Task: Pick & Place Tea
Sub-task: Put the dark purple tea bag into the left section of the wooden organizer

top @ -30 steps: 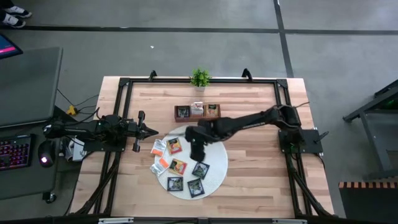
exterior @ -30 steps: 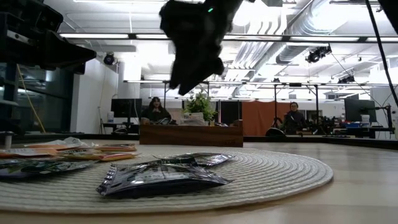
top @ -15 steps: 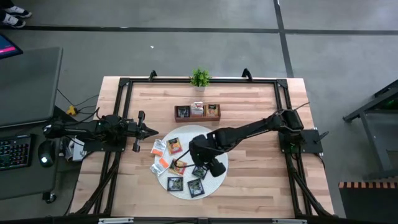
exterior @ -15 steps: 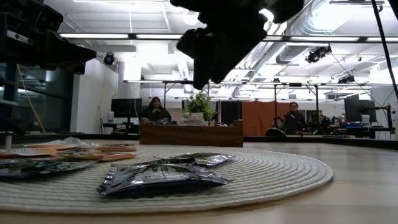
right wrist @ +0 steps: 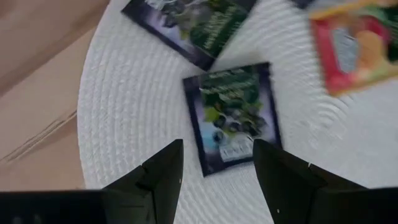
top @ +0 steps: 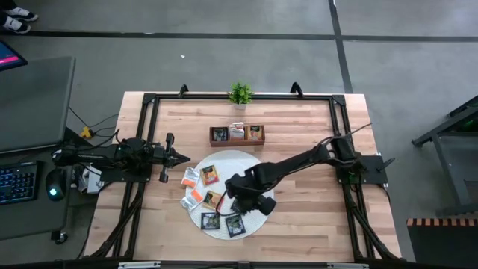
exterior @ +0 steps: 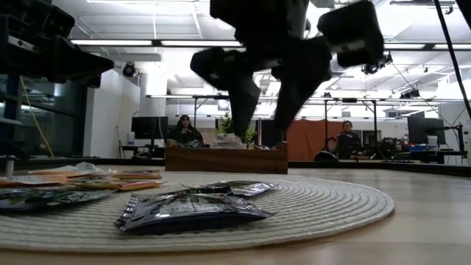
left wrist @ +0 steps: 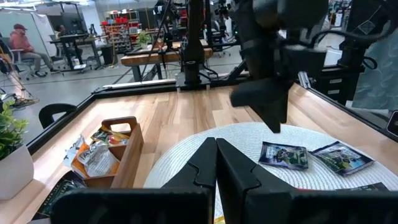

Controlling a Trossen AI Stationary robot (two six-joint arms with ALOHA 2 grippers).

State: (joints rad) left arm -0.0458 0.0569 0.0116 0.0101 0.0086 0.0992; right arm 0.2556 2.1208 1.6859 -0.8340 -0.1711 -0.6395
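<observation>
Right gripper part open, hovering over round mat; dark tea sachet lies flat just ahead between its fingers, long axis along the reach. Left gripper pinched together, parked farther off. Tray beyond.

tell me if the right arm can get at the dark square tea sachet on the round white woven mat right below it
Probably yes. The right gripper hangs open above the dark square tea sachet, which lies flat and apart from its neighbours on the round white woven mat. Nothing sits between the fingers and it.
</observation>
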